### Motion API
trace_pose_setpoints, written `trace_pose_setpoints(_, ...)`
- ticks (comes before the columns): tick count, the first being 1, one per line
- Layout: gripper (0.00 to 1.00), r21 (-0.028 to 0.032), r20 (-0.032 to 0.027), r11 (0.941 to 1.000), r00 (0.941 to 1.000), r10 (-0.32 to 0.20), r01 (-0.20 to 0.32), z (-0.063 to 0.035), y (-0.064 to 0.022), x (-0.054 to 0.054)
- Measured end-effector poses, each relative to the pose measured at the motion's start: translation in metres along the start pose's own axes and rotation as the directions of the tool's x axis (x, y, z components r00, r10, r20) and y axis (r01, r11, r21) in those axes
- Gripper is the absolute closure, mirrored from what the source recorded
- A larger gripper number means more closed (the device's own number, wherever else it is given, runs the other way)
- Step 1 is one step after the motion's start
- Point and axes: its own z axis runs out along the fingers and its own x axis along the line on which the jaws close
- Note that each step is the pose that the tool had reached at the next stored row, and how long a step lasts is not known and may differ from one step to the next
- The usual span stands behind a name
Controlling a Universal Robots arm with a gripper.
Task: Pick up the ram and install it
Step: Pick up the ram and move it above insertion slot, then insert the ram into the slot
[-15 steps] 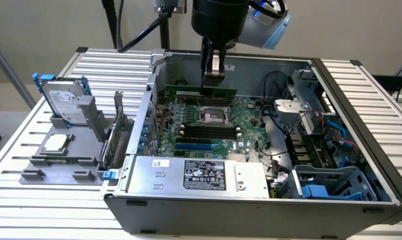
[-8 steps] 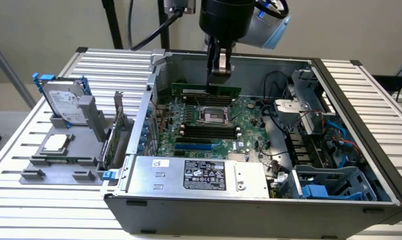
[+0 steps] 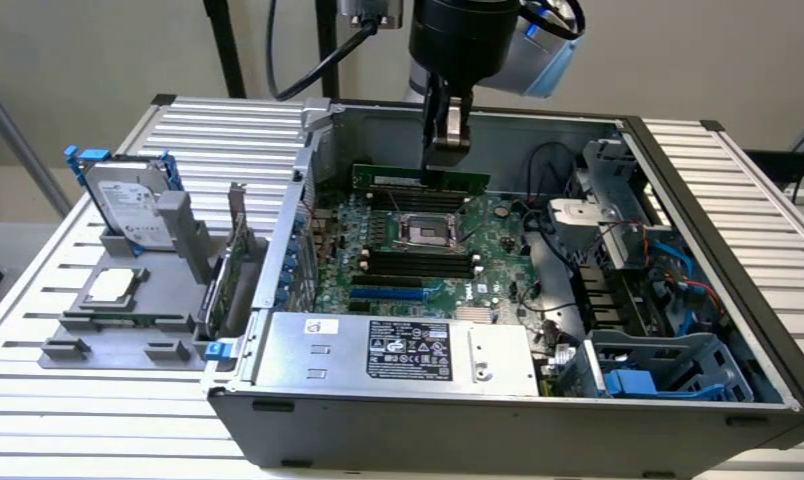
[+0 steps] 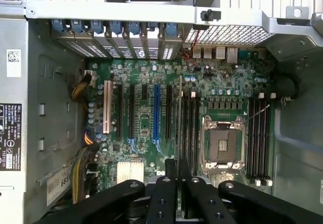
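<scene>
Your pincer [image 3: 445, 150] was clamped on the ram [image 3: 422, 178], gripping its upper edge. The stick hung level, its long side running across the exterior view. It was inside the open PC case [image 3: 509, 430], high over the motherboard [image 3: 489, 260], on the CPU socket's near side toward the PSU. Its bottom edge hovered well above the slots.

In the wrist view you saw the ram edge-on, a thin line running out from between the black fingers [image 4: 164, 199]. It was lined up alongside the bank of black mem slots [image 4: 191, 128] next to the socket. A second bank [image 4: 257, 138] lay on the socket's other side.

The PSU [image 3: 389, 350] sat at the case's near edge w/ its label up.

Outside the case, on the exterior view's left, a gray fixture [image 3: 109, 340] stood on the slatted tabletop [image 3: 42, 420]. It carried a hard drive [image 3: 125, 205] standing tilted and a square silver processor [image 3: 113, 285] lying flat. An upright expansion card [image 3: 229, 280] stood nearest the case.
</scene>
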Motion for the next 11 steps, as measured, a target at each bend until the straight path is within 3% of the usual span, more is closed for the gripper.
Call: trace_pose_setpoints(11,0.86,-0.0042,0.0001,1.0000,1.0000,0.000,0.000,0.0000,-0.0010,0.0000)
